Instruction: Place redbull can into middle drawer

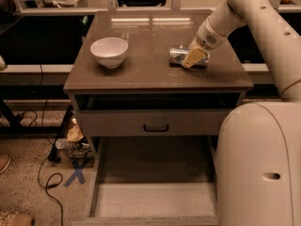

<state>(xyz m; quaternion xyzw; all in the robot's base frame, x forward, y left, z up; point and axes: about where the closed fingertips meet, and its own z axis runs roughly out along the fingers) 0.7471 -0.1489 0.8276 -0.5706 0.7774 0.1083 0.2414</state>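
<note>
One tool (pixel 194 58) at redbull can (pixel 178 55); bowl (pixel 109 51) apart

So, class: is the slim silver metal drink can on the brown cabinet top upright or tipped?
Tipped: the redbull can lies on its side, long body running left to right, with the gripper down at it.

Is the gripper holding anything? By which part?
Cannot tell. The gripper is at the right half of the can, which lies sideways on the cabinet top.
</note>
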